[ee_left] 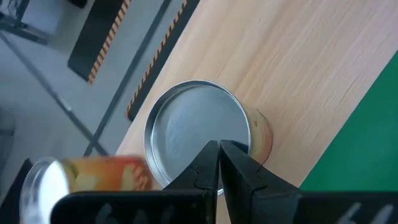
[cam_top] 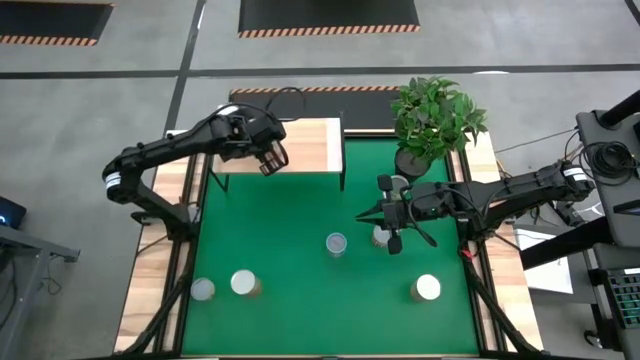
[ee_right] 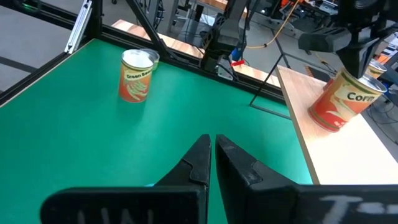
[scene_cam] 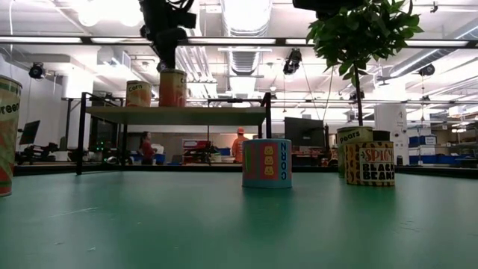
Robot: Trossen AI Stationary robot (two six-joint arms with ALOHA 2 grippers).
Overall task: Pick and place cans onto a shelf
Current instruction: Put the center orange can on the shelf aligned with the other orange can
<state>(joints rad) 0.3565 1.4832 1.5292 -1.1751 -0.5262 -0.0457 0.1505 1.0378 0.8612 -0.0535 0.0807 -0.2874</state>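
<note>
Closed left fingers (ee_left: 219,163) hover above shelf can (ee_left: 198,134)

Shelf (cam_top: 305,145): 2 cans (scene_cam: 172,88); green table (cam_top: 290,250): 6 cans, plant pot (cam_top: 412,162)

Two cans (scene_cam: 157,90) stand upright on the wood-topped shelf (scene_cam: 175,114), right beneath the left tool (cam_top: 271,157); others (cam_top: 335,244) dot the green counter, upright too.
</note>
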